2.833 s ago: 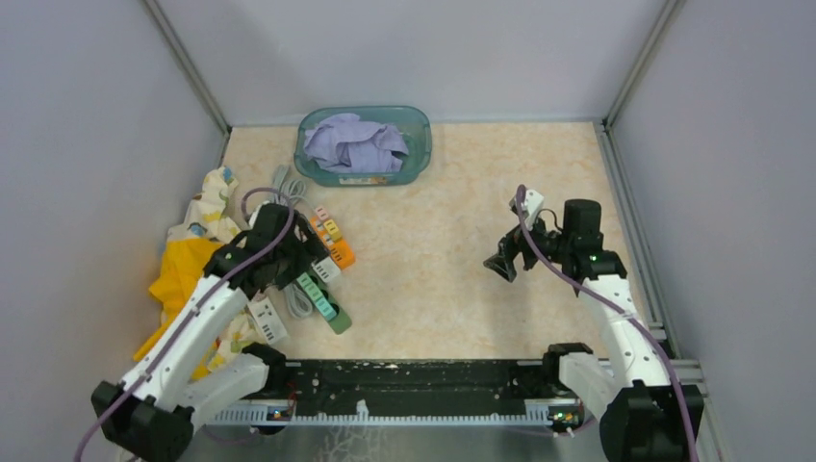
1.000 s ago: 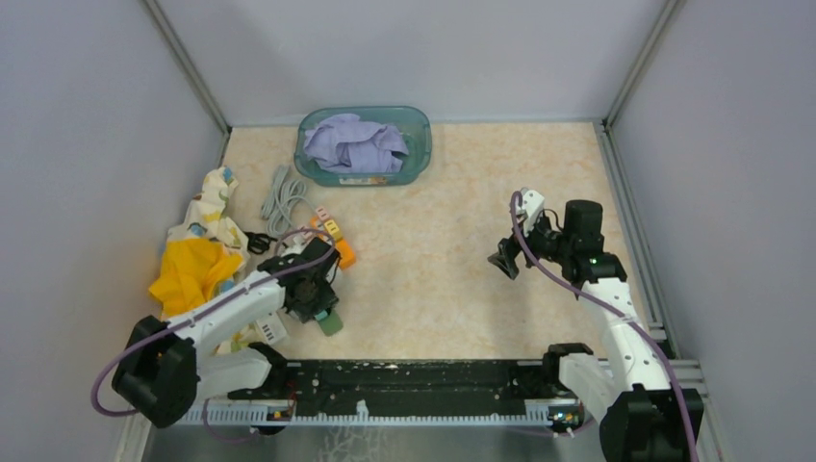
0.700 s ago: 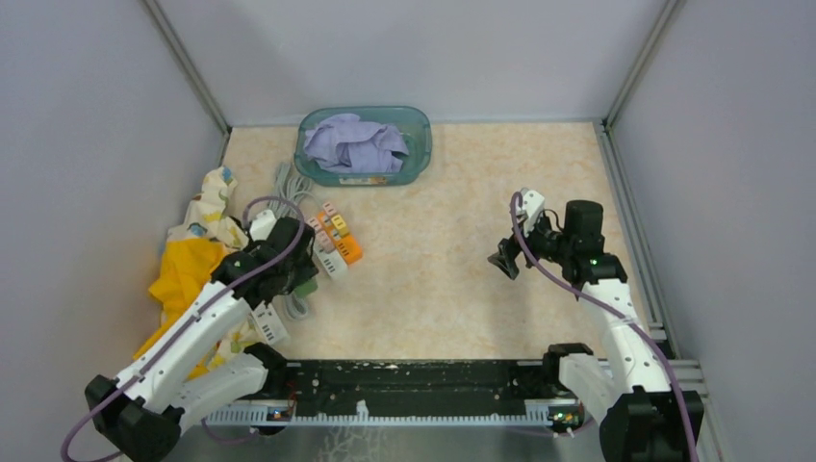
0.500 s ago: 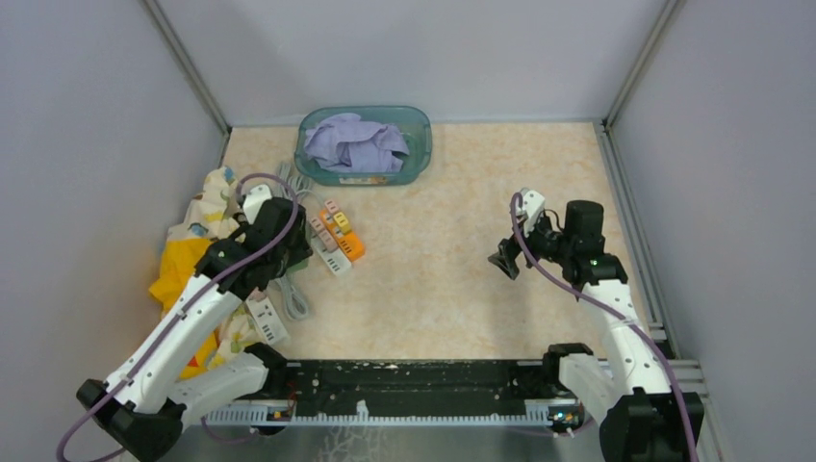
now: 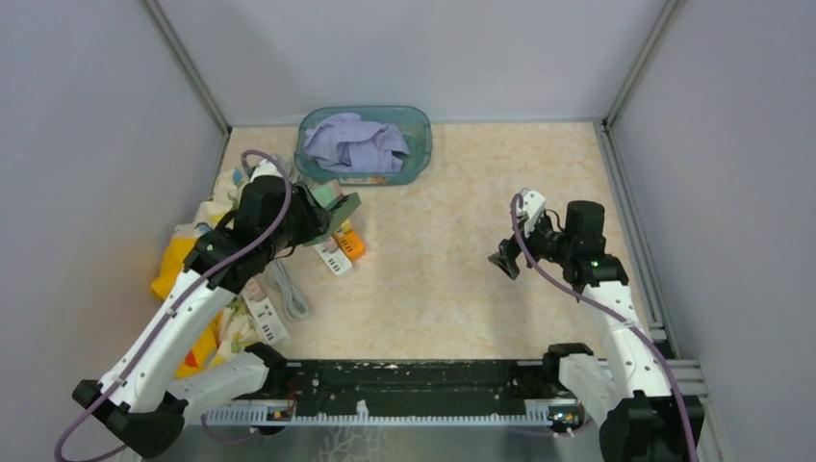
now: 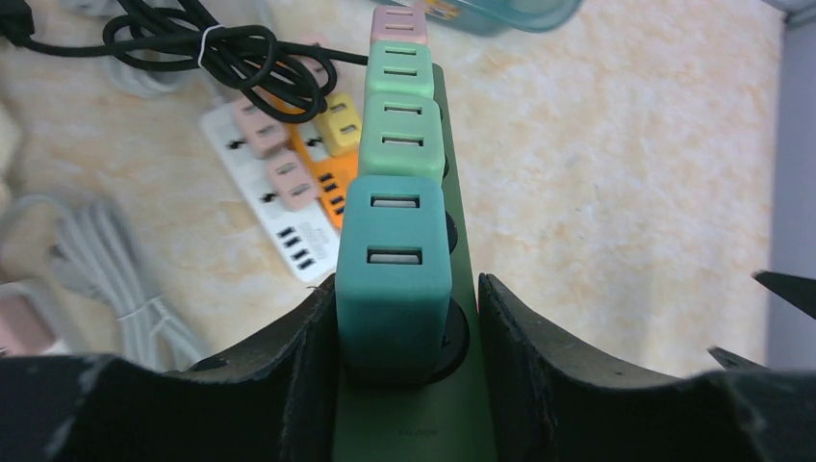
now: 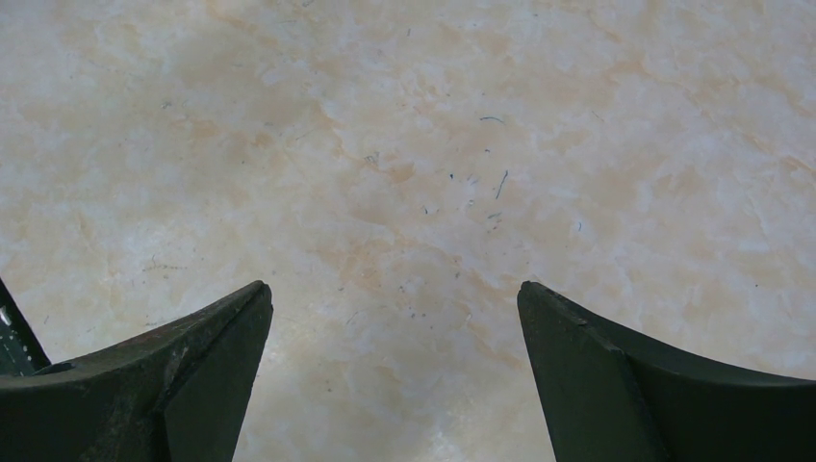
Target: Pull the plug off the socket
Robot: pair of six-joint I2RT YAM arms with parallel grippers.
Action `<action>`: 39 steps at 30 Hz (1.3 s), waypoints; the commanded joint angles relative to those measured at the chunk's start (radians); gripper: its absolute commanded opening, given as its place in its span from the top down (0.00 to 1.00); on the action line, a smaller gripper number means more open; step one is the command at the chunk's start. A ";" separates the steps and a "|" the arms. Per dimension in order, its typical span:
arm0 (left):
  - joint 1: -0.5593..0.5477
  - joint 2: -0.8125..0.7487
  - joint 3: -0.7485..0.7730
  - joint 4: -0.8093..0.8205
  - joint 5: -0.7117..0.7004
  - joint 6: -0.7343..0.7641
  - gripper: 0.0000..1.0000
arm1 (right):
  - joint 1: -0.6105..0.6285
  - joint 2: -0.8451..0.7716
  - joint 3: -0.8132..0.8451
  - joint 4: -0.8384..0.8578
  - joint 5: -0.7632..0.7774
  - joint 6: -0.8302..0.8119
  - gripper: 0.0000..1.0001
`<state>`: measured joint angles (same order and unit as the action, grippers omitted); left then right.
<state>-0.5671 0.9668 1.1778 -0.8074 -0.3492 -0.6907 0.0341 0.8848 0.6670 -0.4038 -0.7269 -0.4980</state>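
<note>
**Arm and Gripper Status**

We are reaching the left arm (image 5: 178, 322) forward toward the far left, elbow high. The left gripper (image 6: 404, 289) is raised, and its fingers (image 6: 308, 366) are pressing on both sides of the green power strip (image 6: 460, 241). We are holding the right arm (image 5: 621, 318) upright with the wrist bent down and inward. The right gripper (image 7: 395, 298) is hovering with jaws spread wide apart.

Faint print on the green power strip (image 6: 414, 428) is unreadable.
</note>
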 commanded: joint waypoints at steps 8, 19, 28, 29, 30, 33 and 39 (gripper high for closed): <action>-0.027 0.053 0.038 0.377 0.362 0.057 1.00 | -0.010 -0.017 0.000 0.038 -0.007 -0.020 0.01; -0.112 0.121 0.141 0.410 0.382 0.206 1.00 | -0.010 -0.014 0.002 0.039 -0.002 -0.020 0.01; -0.114 0.179 0.310 0.390 0.355 0.351 1.00 | -0.010 -0.015 0.002 0.038 0.006 -0.020 0.01; -0.114 0.182 0.339 0.392 0.336 0.372 1.00 | -0.010 -0.014 0.002 0.039 0.005 -0.019 0.01; -0.114 0.186 0.368 0.390 0.321 0.391 1.00 | -0.009 -0.014 0.003 0.039 0.004 -0.019 0.01; -0.113 0.201 0.451 0.375 0.278 0.428 1.00 | -0.010 -0.015 0.003 0.039 0.007 -0.019 0.01; -0.112 0.178 0.354 0.385 0.370 0.369 1.00 | -0.009 -0.020 0.003 0.037 0.014 -0.018 0.01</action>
<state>-0.6678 1.1812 1.5883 -0.5446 -0.0765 -0.2665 0.0341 0.8848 0.6670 -0.4038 -0.7094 -0.4984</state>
